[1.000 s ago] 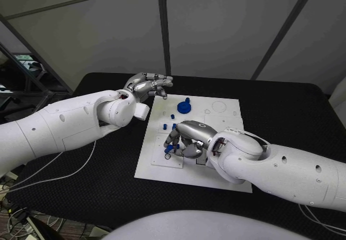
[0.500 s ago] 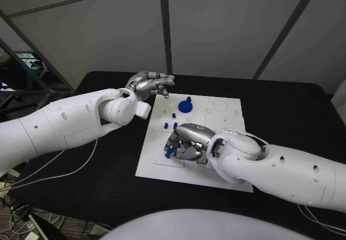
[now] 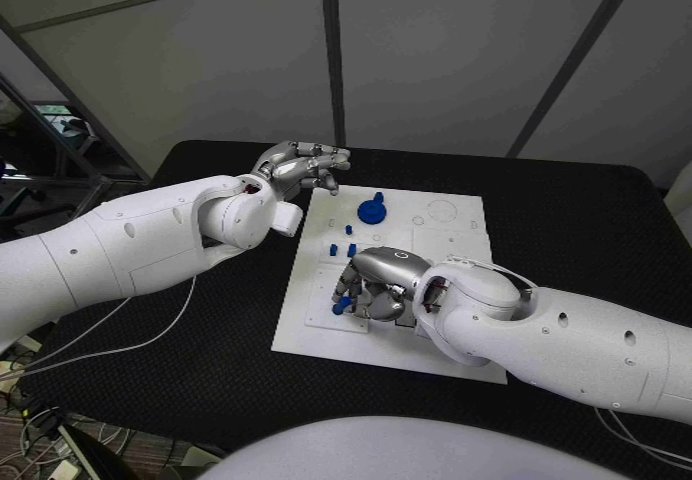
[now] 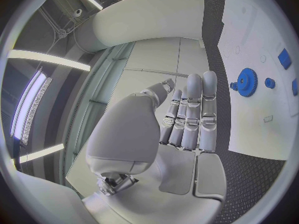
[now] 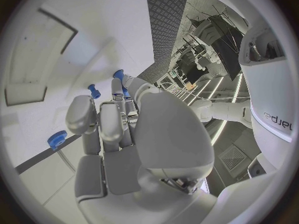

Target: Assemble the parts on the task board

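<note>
we judge the job approx. mid-way: on the task board [image 3: 433, 345] at the middle of the table [image 3: 577, 230], the blue gear [image 3: 372, 211] stands at 12 o'clock w/ small blue parts [image 3: 345, 248] just below, and our right hand [image 3: 378, 285] is down at the board's 9 o'clock side, fingers clamped on a blue part [image 3: 339, 308] we think isn't seated yet. we count 1 board, 1 gear, approx. 4 small pegs in view (more may be hidden). left hand [image 3: 299, 167] hovers off the board at 11 o'clock, fingers curled together w/ nothing in them.
</note>
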`<act>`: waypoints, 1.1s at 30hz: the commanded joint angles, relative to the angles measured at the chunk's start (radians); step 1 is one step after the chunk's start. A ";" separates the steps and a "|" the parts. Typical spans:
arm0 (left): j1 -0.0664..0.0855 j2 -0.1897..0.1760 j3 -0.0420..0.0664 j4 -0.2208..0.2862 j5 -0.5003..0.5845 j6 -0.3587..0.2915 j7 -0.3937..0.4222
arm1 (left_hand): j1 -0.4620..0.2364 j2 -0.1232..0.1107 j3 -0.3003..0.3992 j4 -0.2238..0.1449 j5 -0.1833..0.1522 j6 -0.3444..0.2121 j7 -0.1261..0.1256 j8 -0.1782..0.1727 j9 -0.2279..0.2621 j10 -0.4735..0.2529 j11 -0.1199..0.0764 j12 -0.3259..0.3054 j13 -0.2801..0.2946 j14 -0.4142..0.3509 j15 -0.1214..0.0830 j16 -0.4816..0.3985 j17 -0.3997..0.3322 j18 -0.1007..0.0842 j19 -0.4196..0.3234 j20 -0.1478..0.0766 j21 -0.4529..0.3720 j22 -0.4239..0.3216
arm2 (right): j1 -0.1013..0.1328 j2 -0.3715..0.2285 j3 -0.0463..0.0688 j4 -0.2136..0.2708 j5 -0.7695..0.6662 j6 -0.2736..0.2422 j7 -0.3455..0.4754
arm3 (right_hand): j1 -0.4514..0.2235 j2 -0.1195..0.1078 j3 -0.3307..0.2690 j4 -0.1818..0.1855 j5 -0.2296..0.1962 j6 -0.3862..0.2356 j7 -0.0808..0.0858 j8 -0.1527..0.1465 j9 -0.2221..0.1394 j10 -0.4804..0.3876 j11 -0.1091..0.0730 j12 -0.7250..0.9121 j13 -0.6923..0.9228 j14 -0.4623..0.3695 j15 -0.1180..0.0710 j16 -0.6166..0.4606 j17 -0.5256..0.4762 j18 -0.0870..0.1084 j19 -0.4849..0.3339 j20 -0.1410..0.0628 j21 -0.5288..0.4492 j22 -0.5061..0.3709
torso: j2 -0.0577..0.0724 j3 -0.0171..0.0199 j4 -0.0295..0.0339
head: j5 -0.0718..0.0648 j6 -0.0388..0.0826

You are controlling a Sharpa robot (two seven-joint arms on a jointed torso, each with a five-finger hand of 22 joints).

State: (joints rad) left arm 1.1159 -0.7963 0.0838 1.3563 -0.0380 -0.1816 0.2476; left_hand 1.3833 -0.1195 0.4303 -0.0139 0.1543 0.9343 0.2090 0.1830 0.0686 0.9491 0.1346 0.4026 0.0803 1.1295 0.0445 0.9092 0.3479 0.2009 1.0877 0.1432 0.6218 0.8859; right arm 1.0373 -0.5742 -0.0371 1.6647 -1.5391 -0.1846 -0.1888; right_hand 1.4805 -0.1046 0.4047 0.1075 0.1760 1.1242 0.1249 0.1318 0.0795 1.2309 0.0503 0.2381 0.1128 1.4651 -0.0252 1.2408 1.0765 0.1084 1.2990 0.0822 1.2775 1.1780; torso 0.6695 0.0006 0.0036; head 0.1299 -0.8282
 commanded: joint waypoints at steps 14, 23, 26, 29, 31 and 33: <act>0.002 0.001 0.001 0.000 -0.001 0.012 0.002 | 0.003 0.009 -0.008 -0.001 -0.002 -0.004 0.000 0.005 0.000 -0.006 0.000 0.005 -0.002 -0.008 0.001 -0.005 -0.001 -0.018 -0.008 -0.002 -0.005 -0.001 | -0.002 0.011 -0.002 -0.006 -0.047 0.015 -0.027 | -0.067 -0.045 -0.029 0.015 0.014 -0.175 0.014 -0.071 -0.016 -0.018 0.007 -0.033 0.010 0.025 0.005 0.016 0.009 -0.012 -0.009 0.010 -0.004 -0.002 | -0.001 0.0000 -0.0001 | -0.001 0.000; 0.002 0.000 0.001 0.000 -0.001 0.012 0.001 | 0.003 0.009 -0.008 -0.001 -0.002 -0.004 0.000 0.005 0.000 -0.006 0.000 0.005 -0.002 -0.008 0.001 -0.005 -0.001 -0.018 -0.008 -0.002 -0.005 -0.001 | -0.002 0.011 -0.002 -0.005 -0.045 0.005 -0.019 | -0.076 -0.057 -0.050 0.016 0.011 -0.249 0.000 -0.072 -0.016 -0.019 -0.002 -0.039 0.018 0.024 -0.001 0.018 0.008 -0.012 -0.010 0.004 -0.005 -0.002 | -0.001 0.0000 -0.0006 | -0.001 0.000; 0.002 0.000 0.001 0.000 -0.001 0.013 0.001 | 0.003 0.009 -0.008 -0.001 -0.002 -0.004 0.000 0.005 0.000 -0.006 0.000 0.005 -0.002 -0.008 0.001 -0.005 -0.001 -0.018 -0.008 -0.002 -0.005 -0.001 | -0.003 0.010 -0.002 -0.002 -0.044 -0.004 -0.017 | -0.076 -0.057 -0.050 0.016 0.011 -0.252 0.000 -0.072 -0.016 -0.018 -0.002 -0.039 0.018 0.024 -0.001 0.019 0.009 -0.012 -0.009 0.004 -0.005 -0.001 | -0.001 0.0002 -0.0003 | -0.001 0.000; 0.002 0.000 0.001 -0.001 -0.001 0.013 0.001 | 0.003 0.009 -0.008 -0.001 -0.002 -0.004 0.000 0.005 0.000 -0.006 0.000 0.005 -0.002 -0.008 0.001 -0.005 -0.001 -0.018 -0.008 -0.002 -0.005 -0.001 | -0.004 0.004 -0.002 0.005 -0.034 -0.026 -0.013 | -0.077 -0.056 -0.052 0.017 0.011 -0.254 0.000 -0.071 -0.015 -0.015 -0.003 -0.038 0.019 0.024 -0.002 0.019 0.008 -0.012 -0.009 0.003 -0.004 0.000 | -0.001 0.0009 -0.0006 | -0.001 0.000; 0.002 -0.001 0.001 0.000 -0.001 0.013 0.001 | 0.003 0.009 -0.008 -0.001 -0.002 -0.004 0.000 0.005 0.000 -0.006 0.000 0.005 -0.002 -0.008 0.001 -0.005 -0.001 -0.018 -0.008 -0.002 -0.005 -0.001 | -0.006 -0.004 -0.002 0.014 -0.031 -0.045 -0.009 | -0.077 -0.056 -0.052 0.017 0.012 -0.254 0.000 -0.071 -0.015 -0.014 -0.003 -0.038 0.020 0.024 -0.002 0.019 0.008 -0.012 -0.009 0.003 -0.005 -0.001 | -0.001 0.0012 -0.0010 | -0.001 0.000; 0.002 -0.002 0.001 0.000 -0.001 0.013 0.001 | 0.003 0.009 -0.008 -0.001 -0.002 -0.004 0.000 0.005 0.000 -0.006 0.000 0.005 -0.002 -0.008 0.001 -0.005 -0.001 -0.018 -0.008 -0.002 -0.005 -0.001 | -0.007 -0.015 -0.002 0.024 -0.028 -0.073 -0.001 | -0.076 -0.055 -0.053 0.016 0.016 -0.255 0.001 -0.070 -0.014 -0.011 -0.004 -0.036 0.021 0.024 -0.003 0.018 0.007 -0.012 -0.009 0.003 -0.005 -0.001 | -0.001 0.0016 -0.0013 | -0.002 0.002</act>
State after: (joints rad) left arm 1.1158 -0.7977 0.0838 1.3551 -0.0380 -0.1802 0.2467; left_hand 1.3833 -0.1195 0.4303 -0.0139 0.1543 0.9344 0.2090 0.1829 0.0686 0.9491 0.1346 0.4026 0.0803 1.1295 0.0445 0.9092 0.3482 0.2009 1.0878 0.1432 0.6218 0.8861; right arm 1.0301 -0.5830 -0.0395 1.6790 -1.5750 -0.1977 -0.2079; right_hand 1.4078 -0.1525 0.3572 0.1214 0.1914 0.8767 0.1237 0.0628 0.0642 1.2190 0.0509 0.2045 0.1335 1.4668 -0.0195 1.2553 1.0837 0.1084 1.2938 0.0874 1.2775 1.1772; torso 0.6686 0.0012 0.0032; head 0.1290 -0.8279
